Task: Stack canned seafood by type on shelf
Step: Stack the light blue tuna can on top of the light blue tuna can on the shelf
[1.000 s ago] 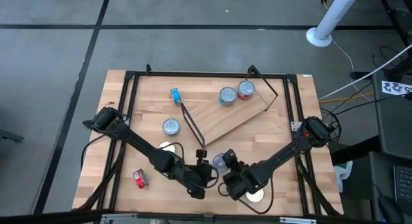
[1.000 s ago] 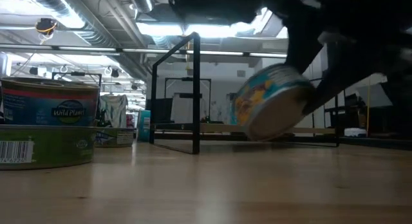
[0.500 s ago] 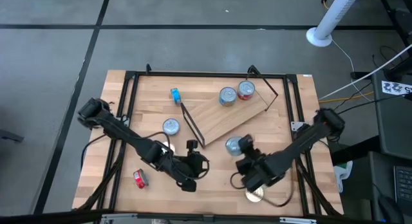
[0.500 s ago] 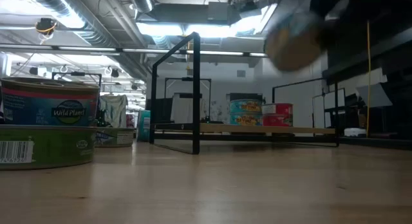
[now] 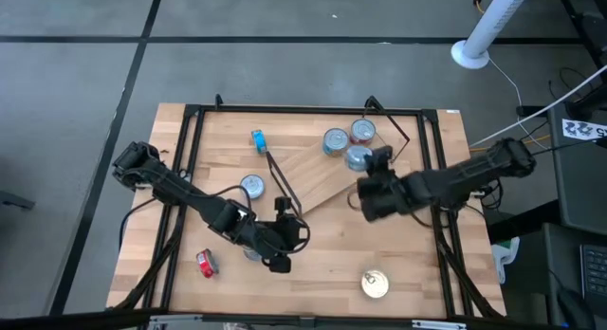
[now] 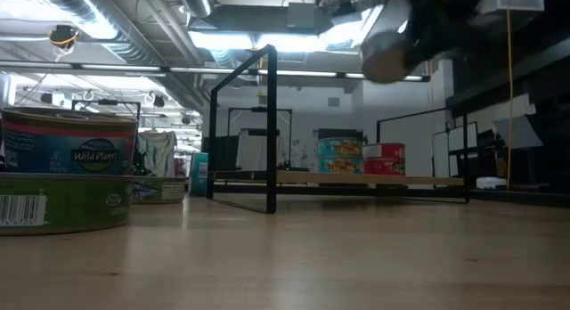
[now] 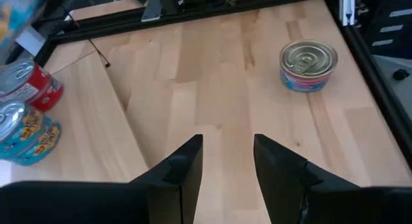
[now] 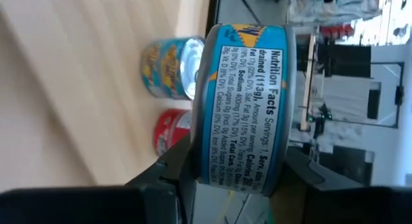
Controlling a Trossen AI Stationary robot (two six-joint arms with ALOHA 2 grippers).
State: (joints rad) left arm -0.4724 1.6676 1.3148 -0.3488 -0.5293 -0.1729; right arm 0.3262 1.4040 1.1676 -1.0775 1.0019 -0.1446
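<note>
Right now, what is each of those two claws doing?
Left gripper: open, empty, above the table.
Right gripper: closed on a blue tin, above the shelf.

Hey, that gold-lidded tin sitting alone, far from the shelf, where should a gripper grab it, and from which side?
Take the gold-lidded tin across its low side wall, coming straight down from above. It sits flat, lid up, with bare tabletop all round, so jaws fit on opposite sides. The open left gripper looks free; the right gripper holds a blue tin.

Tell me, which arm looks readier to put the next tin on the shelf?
The right. Its tool already grips a blue tin over the shelf, beside the matching blue tin. The left tool is empty.
</note>
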